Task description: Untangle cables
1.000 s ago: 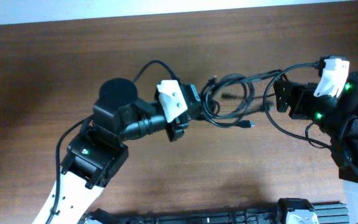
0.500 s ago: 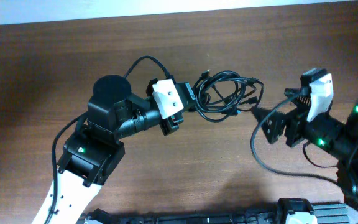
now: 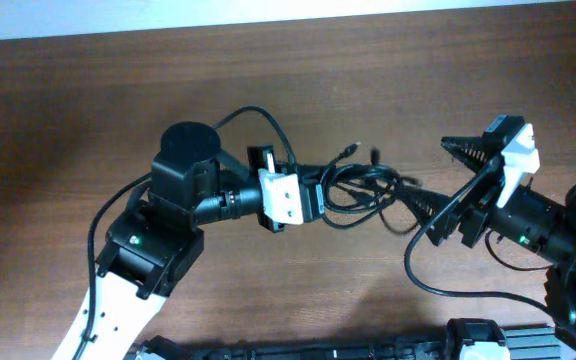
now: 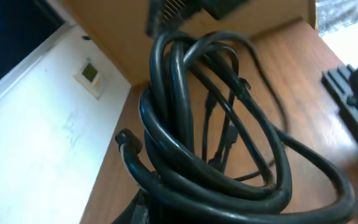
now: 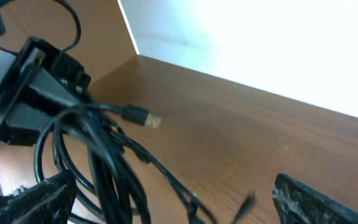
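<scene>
The cables (image 3: 360, 190) are a bunch of thin black cords in loose loops, lifted at mid-table. My left gripper (image 3: 311, 198) is shut on the bunch's left end. In the left wrist view the loops (image 4: 216, 143) fill the frame, rising out of the jaws (image 4: 179, 214) at the bottom edge. My right gripper (image 3: 450, 182) is wide open just right of the bunch, with one strand trailing toward it. In the right wrist view the cables (image 5: 98, 155) hang near the left finger of the open jaws (image 5: 169, 190). A metal-tipped plug (image 5: 143, 118) sticks out to the right.
The brown wooden table (image 3: 298, 90) lies under both arms. The right arm's own thick black wire (image 3: 423, 270) loops over the table in front of its base. A black ridged strip (image 3: 388, 345) runs along the near edge.
My right gripper has opened a little wider and moved in toward the bunch. My left gripper has turned and shifted the bunch slightly toward the near side.
</scene>
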Robot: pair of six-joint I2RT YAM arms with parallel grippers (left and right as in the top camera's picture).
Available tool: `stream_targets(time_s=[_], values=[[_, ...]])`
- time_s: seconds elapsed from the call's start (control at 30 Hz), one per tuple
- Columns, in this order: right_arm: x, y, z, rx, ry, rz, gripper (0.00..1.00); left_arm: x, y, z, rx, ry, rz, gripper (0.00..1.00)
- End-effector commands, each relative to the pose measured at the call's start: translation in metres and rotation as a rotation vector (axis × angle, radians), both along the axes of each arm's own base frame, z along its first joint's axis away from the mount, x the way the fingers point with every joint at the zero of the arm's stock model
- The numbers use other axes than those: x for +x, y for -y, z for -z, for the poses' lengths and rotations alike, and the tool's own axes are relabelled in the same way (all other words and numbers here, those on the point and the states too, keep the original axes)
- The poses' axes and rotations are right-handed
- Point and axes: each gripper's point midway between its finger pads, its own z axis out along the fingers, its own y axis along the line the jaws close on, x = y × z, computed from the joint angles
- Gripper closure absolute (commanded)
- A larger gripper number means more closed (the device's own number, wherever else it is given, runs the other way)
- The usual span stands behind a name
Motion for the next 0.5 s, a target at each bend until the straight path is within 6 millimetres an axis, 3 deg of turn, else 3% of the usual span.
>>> stream_targets(time_s=[0.0, 0.17, 0.47], values=[[0.007, 0.012, -0.005, -0.045, 0.038, 0.081, 0.01, -0.005, 0.002, -0.006, 0.004, 0.098, 0.059, 1.0], [0.015, 0.026, 0.002, -0.085, 0.016, 0.174, 0.01, -0.005, 0.002, -0.007, 0.001, 0.103, 0.059, 1.0], [0.007, 0.025, 0.02, -0.085, -0.079, 0.173, 0.01, -0.003, 0.005, -0.032, -0.065, 0.21, 0.069, 1.0]])
